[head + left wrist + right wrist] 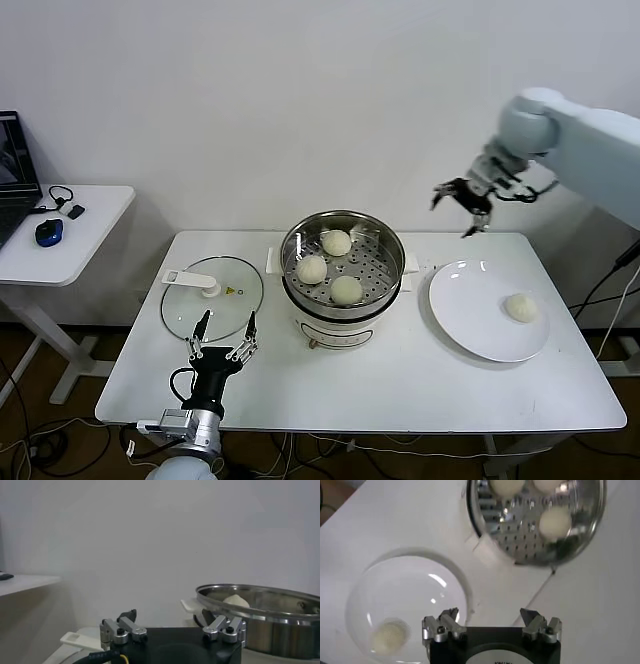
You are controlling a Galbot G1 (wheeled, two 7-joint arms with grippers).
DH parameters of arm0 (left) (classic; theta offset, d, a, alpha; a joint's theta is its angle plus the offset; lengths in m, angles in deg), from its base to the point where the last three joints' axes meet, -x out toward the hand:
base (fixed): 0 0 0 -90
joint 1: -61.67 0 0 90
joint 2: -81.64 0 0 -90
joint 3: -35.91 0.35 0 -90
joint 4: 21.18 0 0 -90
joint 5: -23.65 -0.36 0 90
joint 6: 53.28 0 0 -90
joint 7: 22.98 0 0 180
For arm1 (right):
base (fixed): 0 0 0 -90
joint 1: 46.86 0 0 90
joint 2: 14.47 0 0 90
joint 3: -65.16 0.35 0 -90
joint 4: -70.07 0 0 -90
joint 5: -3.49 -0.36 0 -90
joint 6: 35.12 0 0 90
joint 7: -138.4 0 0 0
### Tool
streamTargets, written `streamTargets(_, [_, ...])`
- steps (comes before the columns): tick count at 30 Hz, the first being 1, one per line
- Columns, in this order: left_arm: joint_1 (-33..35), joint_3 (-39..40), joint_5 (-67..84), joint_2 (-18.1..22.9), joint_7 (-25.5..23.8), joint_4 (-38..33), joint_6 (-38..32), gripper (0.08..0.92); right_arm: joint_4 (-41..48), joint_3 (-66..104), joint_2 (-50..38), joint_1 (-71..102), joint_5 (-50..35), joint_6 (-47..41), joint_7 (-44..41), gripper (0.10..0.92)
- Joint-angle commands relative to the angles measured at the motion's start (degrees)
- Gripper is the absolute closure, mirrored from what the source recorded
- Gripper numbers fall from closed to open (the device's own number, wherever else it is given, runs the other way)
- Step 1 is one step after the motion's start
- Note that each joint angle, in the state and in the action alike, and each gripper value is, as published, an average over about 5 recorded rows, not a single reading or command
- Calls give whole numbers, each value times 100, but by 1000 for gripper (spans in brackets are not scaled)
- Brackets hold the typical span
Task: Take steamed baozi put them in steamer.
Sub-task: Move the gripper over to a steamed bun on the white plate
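Three buns in, one left on the plate.
I see the steamer (343, 262) at frame centre holding three buns (346, 289); the fourth bun (519, 307) sits on the plate (470, 320) at right. Right pincer (462, 205) hangs above, fingers apart, empty. Left pincer (223, 332) lower left over the surface (400, 380), apart.

Three baozi (331, 267) are held in the steamer (390, 240); a lid (240, 300) is laid left, a plate (470, 300) with one baozi (519, 307) right.
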Motion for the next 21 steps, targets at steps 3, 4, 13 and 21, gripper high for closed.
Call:
streamTargets(3, [27,7,47,-34,-17,-37,15,177,796,1408,-1397,1680,307,-902,181,203])
streamTargets(4, [28,12,46,-30,-20,-35,15,177,847,1586,-1412,1876,419,-945,167,203])
streamTargets(13, [34,-19,52,-13,5,-68,43,177,1500,3060,-1130,3339,1290,-1121,84,203])
streamTargets(21, [50,-27,48,7,7,-35,37,177,2155,4050,-566,4019,2354,-543,222,203])
